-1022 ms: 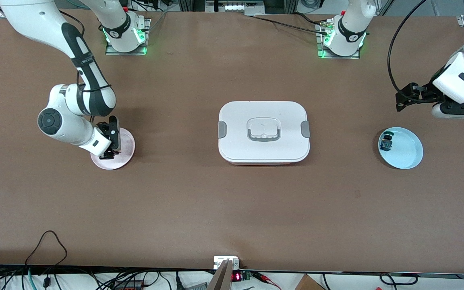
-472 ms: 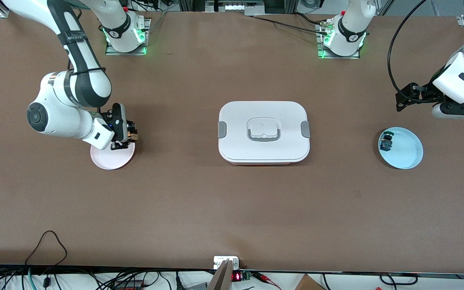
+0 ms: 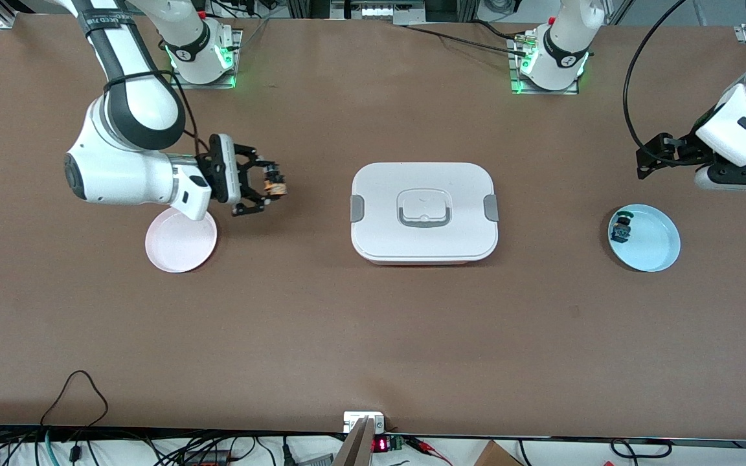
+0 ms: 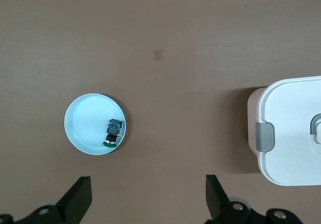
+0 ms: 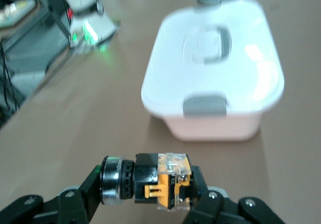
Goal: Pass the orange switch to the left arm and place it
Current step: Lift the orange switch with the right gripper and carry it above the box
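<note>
The right arm [image 3: 128, 123] is seen reaching down from its base at the top of the front view, bent at the elbow, with its wrist turned so that the right hand [image 3: 268, 188] points sideways toward the box [image 3: 423, 212]. The orange switch [image 3: 276, 187] is gripped between the fingers of this hand, held in the air over bare table [image 3: 373, 336] between the pink plate [image 3: 180, 243] and the box. In the right wrist view the switch [image 5: 150, 182] is shown lying crosswise between the fingertips, its orange band and a clear block facing the camera; the box [image 5: 214, 68] is blurred there.

Lettering on the black band of the right arm's upper link is present but cannot be read. A round mark on each base collar is likewise too small to read.

The box sits closed at the middle of the table, its grey clips [image 3: 357, 208] at both ends.

A light blue plate [image 3: 644, 237] lies toward the left arm's end, carrying a small black part with green and blue [image 3: 621, 228] at its rim.

The left arm [image 3: 745, 123] is cut off by the frame edge and waits above the table, its left hand [image 3: 651, 155] raised near the blue plate. In the left wrist view the two fingers [image 4: 80, 204] are seen spread wide apart, holding nothing.
</note>
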